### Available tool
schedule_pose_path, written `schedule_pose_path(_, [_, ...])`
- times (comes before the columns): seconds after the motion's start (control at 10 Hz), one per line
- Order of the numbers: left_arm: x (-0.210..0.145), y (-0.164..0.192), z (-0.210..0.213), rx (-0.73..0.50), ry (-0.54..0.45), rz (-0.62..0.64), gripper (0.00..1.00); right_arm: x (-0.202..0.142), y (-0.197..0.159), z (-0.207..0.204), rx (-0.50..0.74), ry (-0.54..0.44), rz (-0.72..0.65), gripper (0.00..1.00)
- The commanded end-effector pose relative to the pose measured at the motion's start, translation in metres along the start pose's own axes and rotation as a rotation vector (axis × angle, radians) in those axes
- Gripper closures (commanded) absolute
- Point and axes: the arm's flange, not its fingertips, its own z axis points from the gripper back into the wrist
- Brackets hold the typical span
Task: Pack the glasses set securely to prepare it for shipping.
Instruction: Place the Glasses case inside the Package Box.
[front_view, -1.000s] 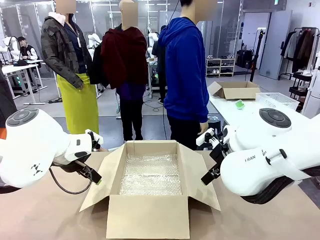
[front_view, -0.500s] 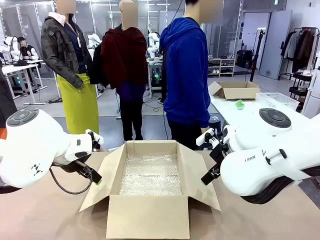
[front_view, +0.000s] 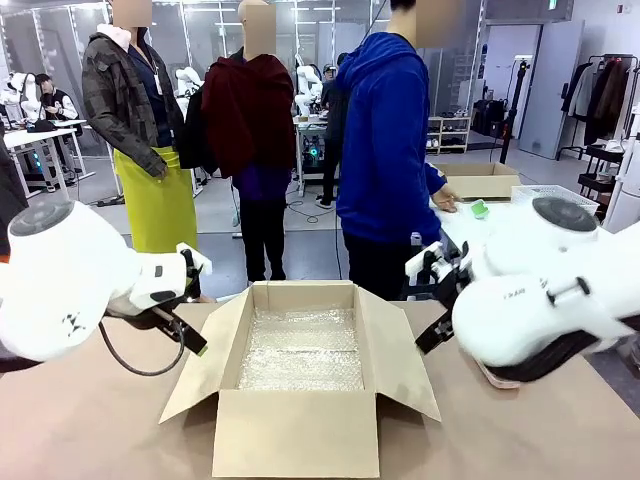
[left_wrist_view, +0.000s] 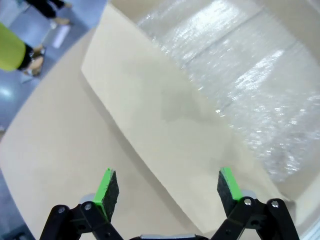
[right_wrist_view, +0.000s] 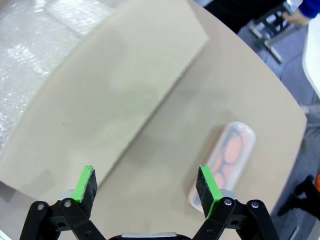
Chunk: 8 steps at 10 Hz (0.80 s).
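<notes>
Two grippers are hovering wide open and empty, left gripper (left_wrist_view: 167, 182) at 9 o'clock of box (front_view: 295, 435), right gripper (right_wrist_view: 146, 181) now shifting outward at 3 o'clock above pink case (right_wrist_view: 223, 162), probably nearing pickup.

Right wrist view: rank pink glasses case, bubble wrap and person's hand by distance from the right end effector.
1. Pink glasses case, on the table, lower right.
2. Bubble wrap, in the box, upper left.
3. Person's hand, beyond the table, top right.
</notes>
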Motion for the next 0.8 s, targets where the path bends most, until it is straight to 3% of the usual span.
schedule_pose_path(0.0, [-0.001,0.017,0.053,-0.156,-0.023,-0.103,0.00,0.012,-0.025,0.020,0.004,0.068,-0.107,0.00])
schedule_pose_path(0.3, [-0.005,0.013,0.103,-0.363,-0.159,-0.222,0.00,0.007,-0.073,0.004,0.032,0.134,-0.284,0.00])
schedule_pose_path(0.5, [-0.014,0.009,0.121,-0.408,-0.247,-0.287,0.00,0.003,-0.093,-0.013,0.040,0.190,-0.328,0.00])
schedule_pose_path(0.7, [-0.020,0.011,0.127,-0.386,-0.206,-0.233,0.00,-0.001,-0.112,-0.032,0.077,0.189,-0.406,0.00])
